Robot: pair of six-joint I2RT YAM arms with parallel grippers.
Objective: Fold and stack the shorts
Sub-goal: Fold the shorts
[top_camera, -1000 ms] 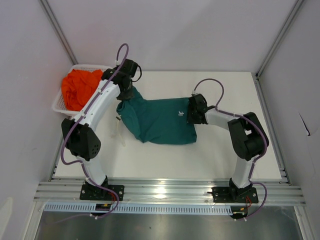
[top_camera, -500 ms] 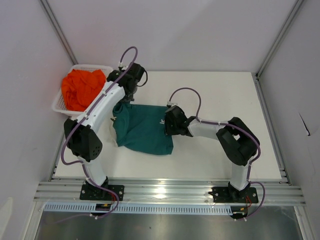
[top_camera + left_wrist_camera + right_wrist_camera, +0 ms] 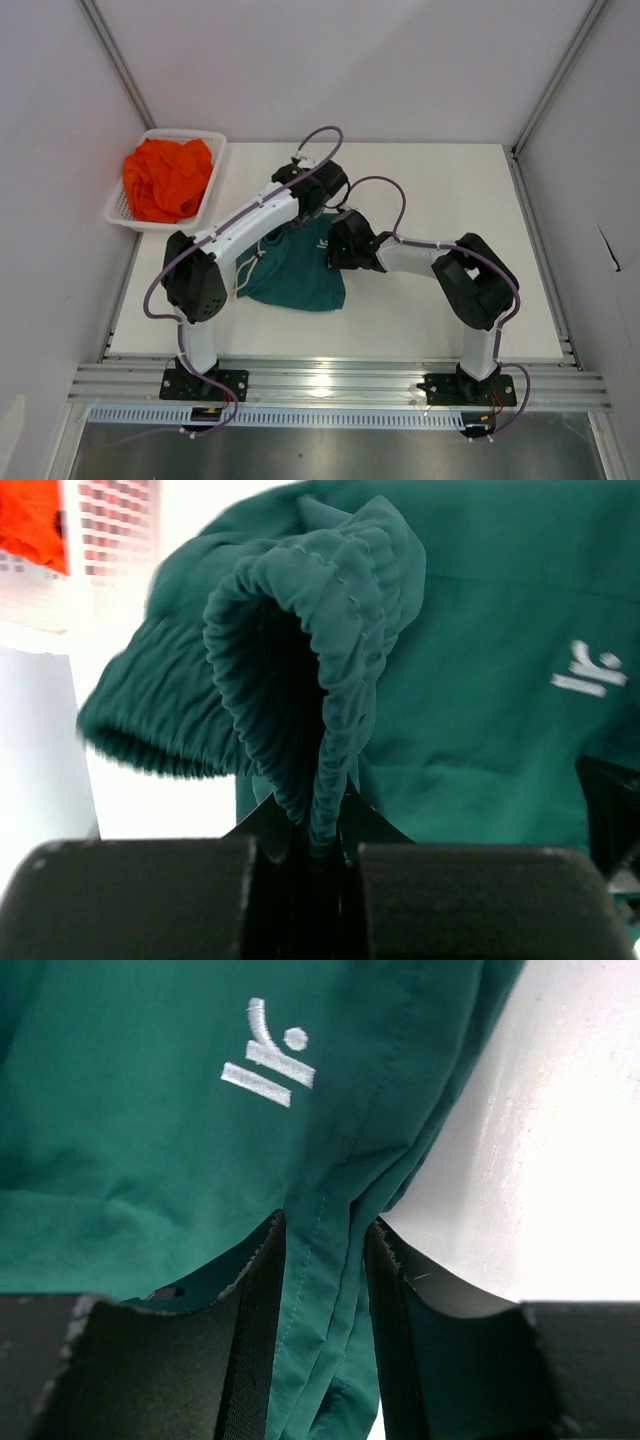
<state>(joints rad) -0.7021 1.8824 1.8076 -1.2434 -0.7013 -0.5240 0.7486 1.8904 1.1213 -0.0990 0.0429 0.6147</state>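
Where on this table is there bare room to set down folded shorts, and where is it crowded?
Bare: the right half of the table beyond the right arm, and its far strip. Crowded: centre-left, where the left gripper grips the teal shorts and the right gripper is at their edge; the basket holding orange shorts, far left.

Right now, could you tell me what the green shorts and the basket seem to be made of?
The green shorts look like thin matte woven fabric, probably synthetic: soft creases, gathered elastic waistband. The basket looks like white moulded plastic: stiff mesh walls.
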